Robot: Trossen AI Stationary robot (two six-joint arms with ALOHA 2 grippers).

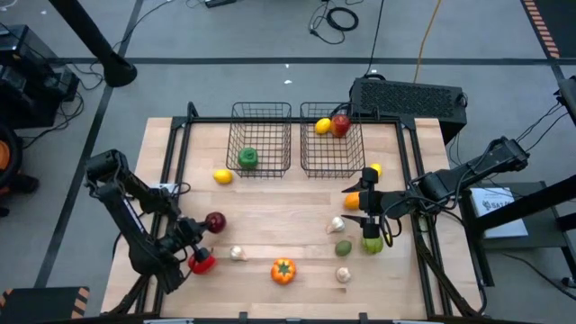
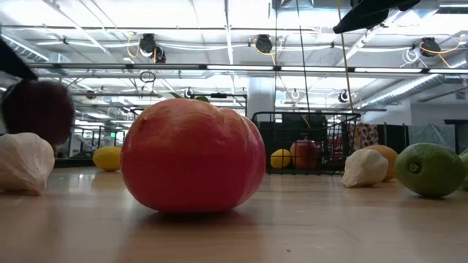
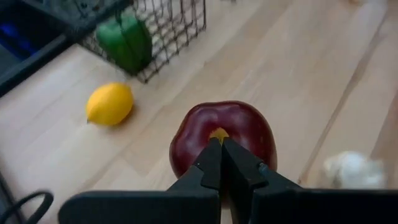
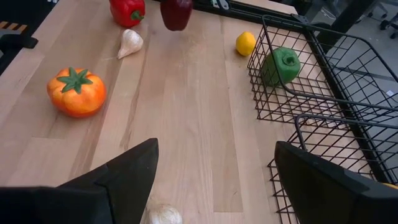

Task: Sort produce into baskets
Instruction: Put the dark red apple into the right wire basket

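Note:
My left gripper [image 3: 219, 144] is at the table's near left, shut on a dark red apple [image 3: 224, 134] that also shows in the high view [image 1: 215, 221]. Beside it lie a red pepper [image 1: 202, 262], a whitish bulb [image 1: 237, 254] and an orange pepper [image 1: 283, 270]. A lemon [image 1: 222, 176] rests in front of the left basket [image 1: 261, 139], which holds a green pepper [image 1: 247, 159]. The right basket [image 1: 331, 144] holds a lemon and a red apple [image 1: 340, 124]. My right gripper [image 4: 216, 144] hovers open at the near right above an orange [image 1: 353, 202]. My left gripper pinches the apple's stem spot [image 3: 218, 133] at the top of the fruit between its two shut fingertips. The fingers come slanting down from the table's near left side. The apple hangs upright below the tips; in the low view it [image 2: 36, 109] looks raised above the bulb [image 2: 22, 162].
Near my right gripper lie a whitish bulb [image 1: 335, 225], a green fruit [image 1: 343, 247], another bulb [image 1: 343, 274], a green piece [image 1: 372, 243] and a yellow fruit [image 1: 375, 168]. A black box [image 1: 409, 97] stands behind the right basket. Bare wood lies between the baskets and the near produce.

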